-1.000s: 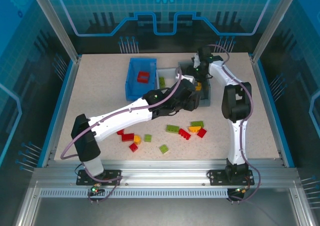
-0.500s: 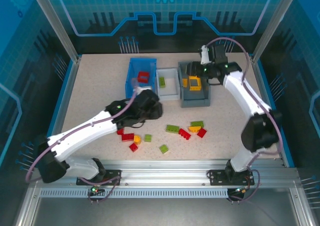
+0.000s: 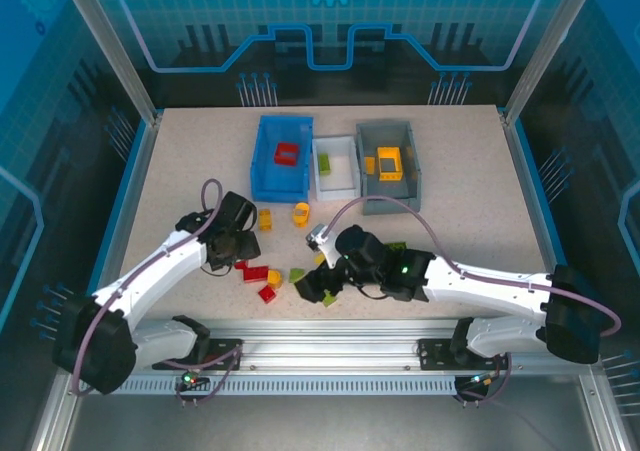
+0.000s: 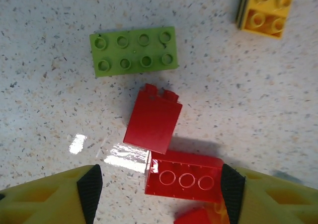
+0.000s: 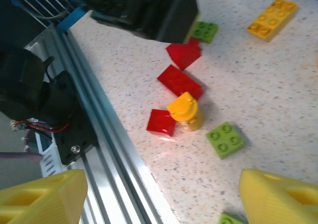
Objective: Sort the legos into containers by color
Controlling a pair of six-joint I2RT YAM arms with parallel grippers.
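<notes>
Overhead, speckled beige tabletop (image 3: 200, 171) — blue-lit panels (image 3: 330, 31) all around.

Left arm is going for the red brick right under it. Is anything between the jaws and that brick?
Nothing visible. The red brick lies flat between the left gripper's open jaws, nearer one pad than the other. A second red brick sits at its far corner, touching or nearly so, beyond the jaws, and might get nudged.
</notes>
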